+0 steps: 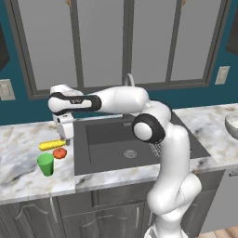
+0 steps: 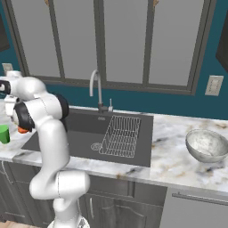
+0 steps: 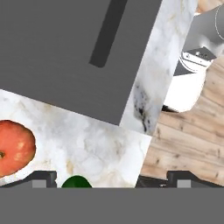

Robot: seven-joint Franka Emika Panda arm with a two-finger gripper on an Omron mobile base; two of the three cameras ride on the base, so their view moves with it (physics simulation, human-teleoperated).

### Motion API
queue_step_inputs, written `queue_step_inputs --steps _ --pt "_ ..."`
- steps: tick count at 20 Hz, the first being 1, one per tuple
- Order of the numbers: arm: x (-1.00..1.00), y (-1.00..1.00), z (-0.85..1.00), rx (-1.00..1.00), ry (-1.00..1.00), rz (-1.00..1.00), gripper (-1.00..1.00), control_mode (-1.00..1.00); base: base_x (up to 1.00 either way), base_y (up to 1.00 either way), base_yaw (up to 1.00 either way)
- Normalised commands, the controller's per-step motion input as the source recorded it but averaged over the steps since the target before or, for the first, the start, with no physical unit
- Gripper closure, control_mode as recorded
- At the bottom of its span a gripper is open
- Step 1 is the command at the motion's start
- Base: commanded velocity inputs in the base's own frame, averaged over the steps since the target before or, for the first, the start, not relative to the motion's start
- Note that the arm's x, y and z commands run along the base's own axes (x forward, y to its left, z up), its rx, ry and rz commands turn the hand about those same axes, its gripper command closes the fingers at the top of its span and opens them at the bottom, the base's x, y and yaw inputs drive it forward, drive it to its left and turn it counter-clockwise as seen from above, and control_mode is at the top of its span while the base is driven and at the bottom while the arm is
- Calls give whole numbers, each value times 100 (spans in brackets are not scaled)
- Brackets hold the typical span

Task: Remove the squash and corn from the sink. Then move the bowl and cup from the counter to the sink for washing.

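The yellow corn (image 1: 52, 145) and the orange-red squash (image 1: 60, 153) lie on the marbled counter (image 1: 18, 160) left of the dark sink (image 1: 125, 139). The green cup (image 1: 45, 164) stands just in front of them. My gripper (image 1: 65, 136) hangs open just above and right of the corn, holding nothing. In the hand view the squash (image 3: 15, 148) is at the left, the cup's rim (image 3: 76, 182) is at the bottom, and the fingertips (image 3: 41, 178) are wide apart. The speckled bowl (image 2: 207, 144) sits on the counter right of the sink. In the right base view, the cup (image 2: 3, 133) peeks out at the left edge.
A wire rack (image 2: 120, 136) lies in the right half of the basin, and a curved faucet (image 2: 95, 89) rises behind it. The arm's elbow (image 1: 148, 128) hangs over the sink's front. The counter's front edge (image 3: 144, 127) drops to a wooden floor.
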Motion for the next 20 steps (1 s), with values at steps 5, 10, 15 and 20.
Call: queue_step_inputs --steps 5,10,15,20 --pt "-25 -18 0 4 -17 12 -100 -100 0 0 0" --pt "-30 -17 0 7 -25 17 -100 -100 0 0 0" --pt "-17 -23 8 10 -16 7 -100 -100 0 0 0" --pt "-6 -14 19 18 -1 1 -100 -100 0 0 0"
